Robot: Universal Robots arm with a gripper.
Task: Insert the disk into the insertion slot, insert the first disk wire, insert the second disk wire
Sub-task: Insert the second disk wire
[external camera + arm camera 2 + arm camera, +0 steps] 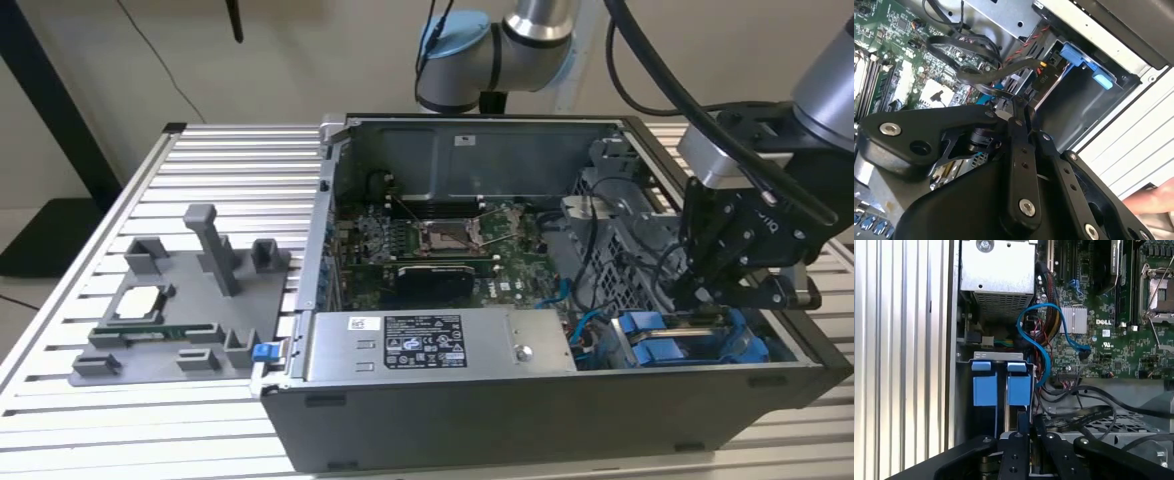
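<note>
The disk [683,340], a flat silver-grey drive clipped in a bright blue plastic carrier frame, sits down in the insertion slot [965,390], the grey metal drive bay at the front corner of the open grey computer case [534,420], on the exterior view's right. In the first wrist view its two blue carrier tabs [1002,388] stand side by side just ahead of the fingers. The black gripper [727,300] hangs low over that bay, close above the blue frame. Its fingertips [1026,421] look drawn nearly together, and in the second wrist view they appear to pinch a thin black wire [985,75] near the drive's end, though I cannot tell for certain that the cable is held. A light blue data cable [1046,330] loops beside the bay towards the green motherboard [441,245].

As a judgement, the drive is stiff, fairly heavy and shock-sensitive, best handled by the plastic frame's edges (not the label face). The wire is soft and springy; taking it at the rigid plug, rather than along its length, should keep it aligned.
</note>
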